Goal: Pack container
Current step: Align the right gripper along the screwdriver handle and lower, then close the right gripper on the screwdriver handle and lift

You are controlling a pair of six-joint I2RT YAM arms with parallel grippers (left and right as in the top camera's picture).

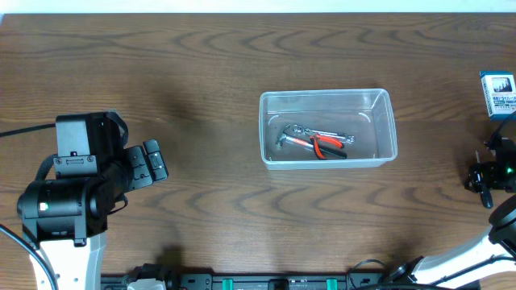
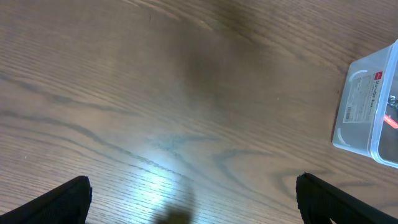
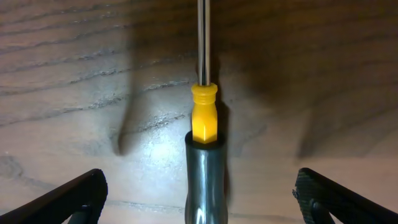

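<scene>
Between the fingers of my right end effector (image 3: 199,196) lies a screwdriver (image 3: 204,118): yellow collar, grey handle, shaft pointing away from me, flat on the worktop (image 3: 74,74). Jaws stand wide, clear of the handle on both sides, so nothing is gripped yet. I reckon they're centred like this to close square on the handle w/o rolling it. Well off to this end effector's left sits the container (image 1: 322,94), approx. midway btwn both arms, prob. so either can reach it. Inside lie pliers (image 1: 326,147) & what looks like a small hammer (image 1: 284,137). My left end effector (image 2: 199,202) hangs released over bare wood, container ahead-right of it. A blue-white box (image 1: 498,91) stands just beyond the right end effector.
</scene>
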